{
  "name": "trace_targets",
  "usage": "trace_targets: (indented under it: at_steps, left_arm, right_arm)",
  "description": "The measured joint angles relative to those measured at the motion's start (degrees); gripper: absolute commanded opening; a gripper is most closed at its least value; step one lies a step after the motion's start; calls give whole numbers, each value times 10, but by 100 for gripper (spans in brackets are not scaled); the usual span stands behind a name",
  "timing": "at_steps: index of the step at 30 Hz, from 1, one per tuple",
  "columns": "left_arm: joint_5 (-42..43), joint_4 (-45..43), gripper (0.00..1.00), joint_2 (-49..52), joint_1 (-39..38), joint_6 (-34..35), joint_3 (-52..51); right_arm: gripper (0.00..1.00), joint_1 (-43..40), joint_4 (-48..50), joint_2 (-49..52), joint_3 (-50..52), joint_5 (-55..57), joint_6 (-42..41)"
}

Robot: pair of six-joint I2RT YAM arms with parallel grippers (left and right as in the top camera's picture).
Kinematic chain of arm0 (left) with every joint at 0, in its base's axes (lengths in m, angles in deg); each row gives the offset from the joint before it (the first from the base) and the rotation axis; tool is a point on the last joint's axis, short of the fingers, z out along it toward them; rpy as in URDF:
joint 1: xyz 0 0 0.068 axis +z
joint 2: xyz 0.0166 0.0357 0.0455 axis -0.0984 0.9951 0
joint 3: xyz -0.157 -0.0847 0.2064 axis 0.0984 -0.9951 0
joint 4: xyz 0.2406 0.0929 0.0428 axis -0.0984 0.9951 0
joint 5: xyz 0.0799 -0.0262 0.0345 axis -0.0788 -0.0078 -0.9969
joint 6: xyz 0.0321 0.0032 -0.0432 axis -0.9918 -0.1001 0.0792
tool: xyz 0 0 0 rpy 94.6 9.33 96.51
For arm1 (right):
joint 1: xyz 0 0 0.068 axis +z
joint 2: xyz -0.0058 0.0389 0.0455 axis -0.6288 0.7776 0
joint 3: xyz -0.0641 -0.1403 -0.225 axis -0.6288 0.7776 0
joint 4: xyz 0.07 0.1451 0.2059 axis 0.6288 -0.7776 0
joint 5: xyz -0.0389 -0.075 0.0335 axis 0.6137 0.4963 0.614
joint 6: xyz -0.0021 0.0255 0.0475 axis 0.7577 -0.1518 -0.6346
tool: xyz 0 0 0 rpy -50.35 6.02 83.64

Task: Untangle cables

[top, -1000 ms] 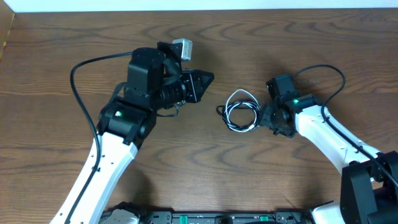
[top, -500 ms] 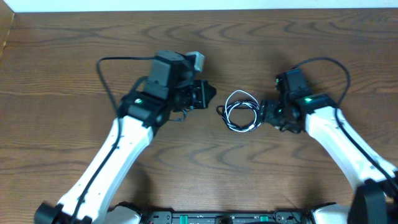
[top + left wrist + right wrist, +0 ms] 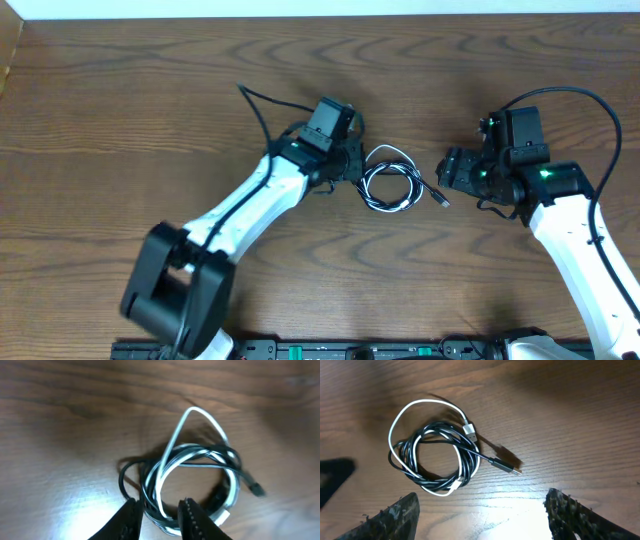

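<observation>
- Wood table (image 3: 120, 120) holds the cables (image 3: 440, 428), coiled together between our arms.
- Left gripper (image 3: 158, 501) slightly apart over their rim; right gripper (image 3: 481, 496) wide, empty.
- Light, limp, we judge; grab the black plug (image 3: 512, 467).

The left wrist view is blurred throughout. The tangled cables (image 3: 205, 455) end just above its bottom edge, partly behind the left gripper (image 3: 159, 503). From overhead, its fingertips are lost against its own dark body, and which strand crosses which is too fine to tell.
</observation>
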Motion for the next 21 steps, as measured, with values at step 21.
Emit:
trace_targets:
  at_steps: [21]
  left_arm:
    - [-79, 9, 35, 69, -12, 74, 0]
  right_arm:
    - [78, 0, -14, 0, 0, -2, 0]
